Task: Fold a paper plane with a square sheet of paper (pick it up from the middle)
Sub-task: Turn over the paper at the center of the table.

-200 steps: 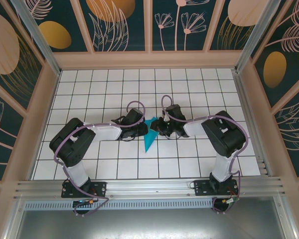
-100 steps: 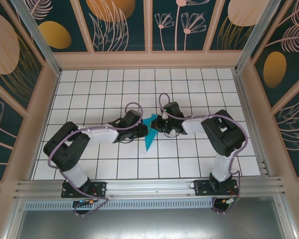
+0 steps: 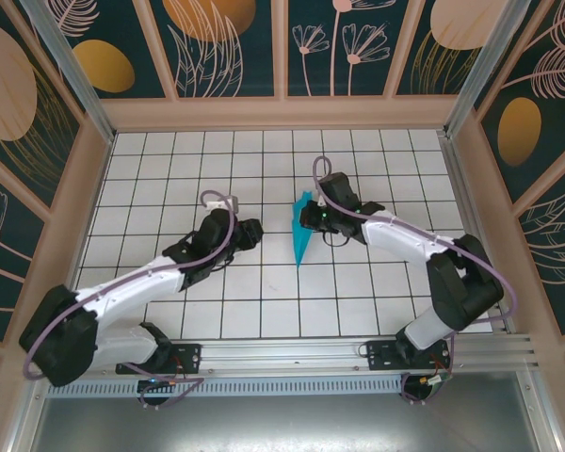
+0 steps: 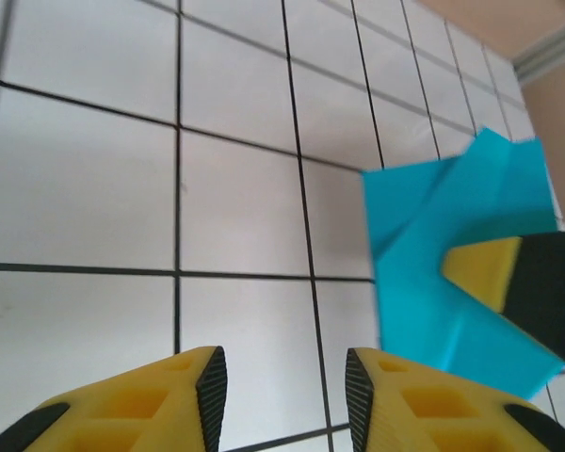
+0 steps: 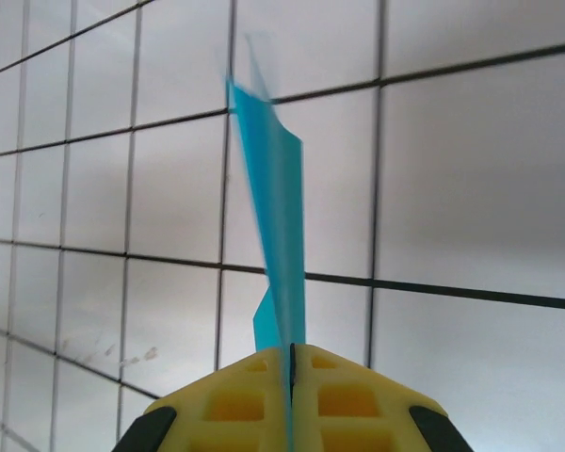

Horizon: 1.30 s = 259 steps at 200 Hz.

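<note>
The paper plane (image 3: 301, 235) is teal-blue paper folded into a slim pointed dart, its tip toward the near edge in the top view. My right gripper (image 3: 311, 218) is shut on its far end and holds it off the tiled floor. In the right wrist view the paper plane (image 5: 275, 217) stands edge-on, pinched between the yellow fingers of the right gripper (image 5: 292, 363). My left gripper (image 3: 255, 232) sits about a tile to the paper's left. Its jaws in the left wrist view (image 4: 287, 386) are open with bare tile between them. The folded paper (image 4: 433, 235) hangs ahead to the right.
The white tiled floor (image 3: 169, 179) with black grid lines spreads all round the arms. Beige-framed walls (image 3: 282, 113) of dark, flower-printed panels close it in at the back and sides. A metal rail (image 3: 282, 353) runs along the near edge.
My left gripper has let go of the paper, opened and drawn back to the left. My right gripper has shut on the paper and carried it slightly toward the back.
</note>
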Each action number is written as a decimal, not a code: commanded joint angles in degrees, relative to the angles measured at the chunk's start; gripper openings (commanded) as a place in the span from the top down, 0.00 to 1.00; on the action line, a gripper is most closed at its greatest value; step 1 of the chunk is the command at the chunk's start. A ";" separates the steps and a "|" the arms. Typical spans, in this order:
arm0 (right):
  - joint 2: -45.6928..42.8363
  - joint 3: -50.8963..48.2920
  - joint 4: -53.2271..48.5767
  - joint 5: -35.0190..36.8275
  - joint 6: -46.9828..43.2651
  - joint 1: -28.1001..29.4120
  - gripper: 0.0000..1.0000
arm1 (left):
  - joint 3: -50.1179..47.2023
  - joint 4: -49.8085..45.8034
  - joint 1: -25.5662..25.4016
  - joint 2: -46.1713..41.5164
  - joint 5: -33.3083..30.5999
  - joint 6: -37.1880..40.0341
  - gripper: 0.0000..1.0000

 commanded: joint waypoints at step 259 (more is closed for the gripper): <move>2.96 5.86 -2.36 -7.49 -2.55 7.92 0.39 | -11.76 -1.35 -0.21 -17.07 -16.76 -7.93 0.52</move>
